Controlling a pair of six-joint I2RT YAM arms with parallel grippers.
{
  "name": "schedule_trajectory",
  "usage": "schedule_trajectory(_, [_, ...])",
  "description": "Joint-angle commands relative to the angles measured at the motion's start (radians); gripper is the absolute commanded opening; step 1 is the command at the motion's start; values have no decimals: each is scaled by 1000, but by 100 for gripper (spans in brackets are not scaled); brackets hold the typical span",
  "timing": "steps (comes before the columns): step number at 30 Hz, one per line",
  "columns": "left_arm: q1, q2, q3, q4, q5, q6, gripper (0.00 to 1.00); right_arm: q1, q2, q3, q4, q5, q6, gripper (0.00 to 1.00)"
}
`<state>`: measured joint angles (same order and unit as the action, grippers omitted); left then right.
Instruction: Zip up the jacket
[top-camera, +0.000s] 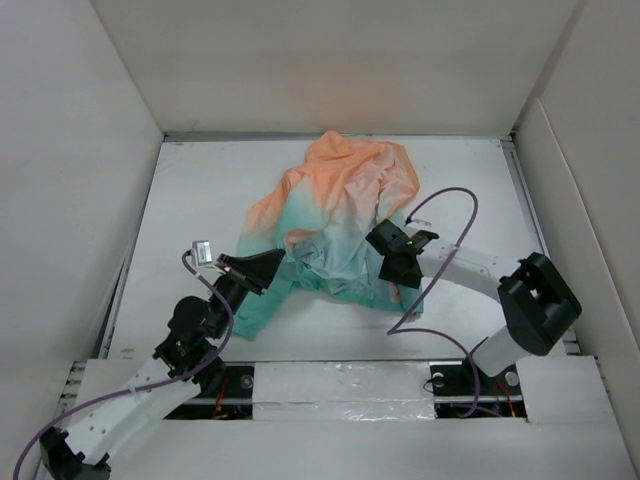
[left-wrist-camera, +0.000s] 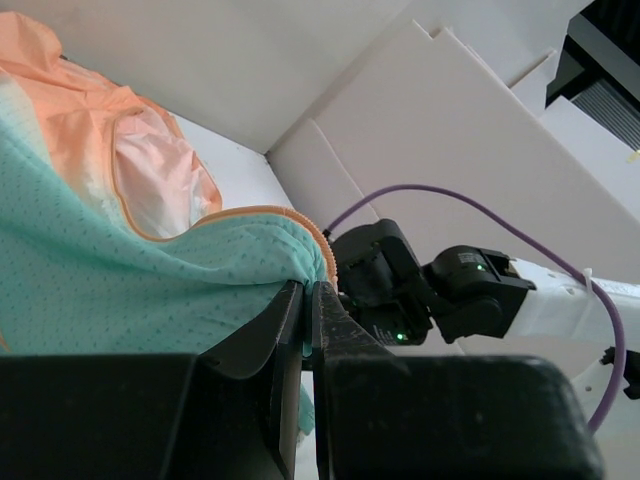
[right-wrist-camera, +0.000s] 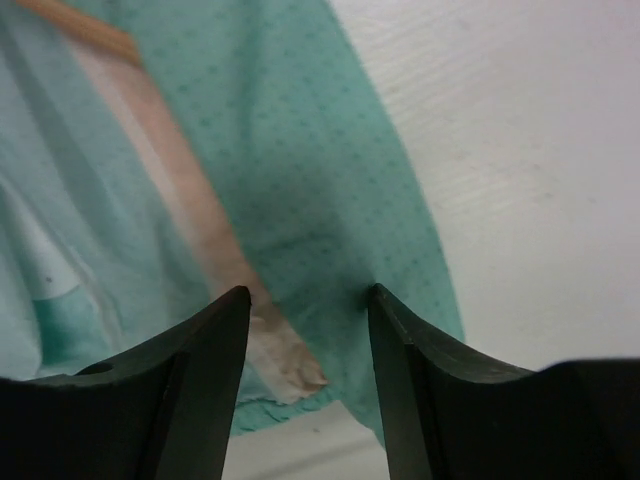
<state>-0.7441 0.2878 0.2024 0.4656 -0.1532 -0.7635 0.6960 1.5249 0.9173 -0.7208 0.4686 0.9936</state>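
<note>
We've got the jacket (top-camera: 340, 220) bunched right under the right gripper (right-wrist-camera: 308, 295), fingers spread, the zipper (right-wrist-camera: 195, 215) bottom end between them, running away toward the hood (top-camera: 335, 150). Opposite it, the left gripper (left-wrist-camera: 308, 300) pinches the jacket's teal side.

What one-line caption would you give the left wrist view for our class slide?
Left tool shut on teal fabric of the jacket, near its orange zipper edge.

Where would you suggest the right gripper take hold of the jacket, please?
Probably the pale zipper strip at the jacket's teal hem, from straight above: it lies flat on the table, just inside the right gripper's open jaws.
</note>
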Motion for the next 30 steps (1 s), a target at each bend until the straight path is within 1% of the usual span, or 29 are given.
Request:
schedule_trajectory(1, [3,5,0,64,20,-2,0,14,40,78,89,-13,-85,57])
schedule_trajectory(2, [3,1,2,59,17,-2,0,14,52,78,90,-5,-79,55])
schedule_trajectory(3, [3,-1,2,51,14,-2,0,14,49,59,99,5,-76,43])
schedule_trajectory(5, [3,-4,5,48,9,-3,0,14,21,29,138,-1,-76,25])
schedule_trajectory(6, [3,-4,6,45,9,-3,0,5,14,9,147,-19,-81,8])
schedule_trajectory(7, [3,-3,8,44,9,-3,0,5,3,3,156,-21,-81,3])
schedule_trajectory(8, [3,2,11,44,9,-3,0,5,-5,0,158,-19,-82,0])
schedule_trajectory(10, [3,4,20,35,7,0,0,5,-28,3,161,-22,-92,0])
schedule_trajectory(12, [3,2,31,27,0,4,0,37,-67,18,185,-48,-127,0])
schedule_trajectory(14, [3,-1,35,21,-6,7,0,50,-81,57,155,-38,-128,0])
schedule_trajectory(16, [3,2,43,16,-6,4,0,50,-71,77,117,-3,-122,18])
schedule_trajectory(18, [3,5,48,15,0,6,0,28,-65,48,93,42,-104,38])
schedule_trajectory(19, [3,5,49,10,-2,9,0,11,-66,32,103,50,-102,51])
schedule_trajectory(20, [3,-4,55,2,-12,10,0,-6,-69,-3,113,47,-101,56])
schedule_trajectory(22, [3,-16,57,-21,-23,15,0,-71,-84,-32,141,29,-107,56])
schedule_trajectory(24, [3,-42,57,-39,-34,15,0,-133,-104,-55,193,2,-153,56])
schedule_trajectory(25, [3,-50,55,-41,-37,16,0,-148,-101,-52,211,-40,-176,55])
schedule_trajectory(29, [3,-52,51,-39,-40,20,0,-159,-29,24,176,-77,-245,54])
schedule_trajectory(30, [3,-49,45,-27,-36,20,0,-145,-8,38,173,-71,-253,54])
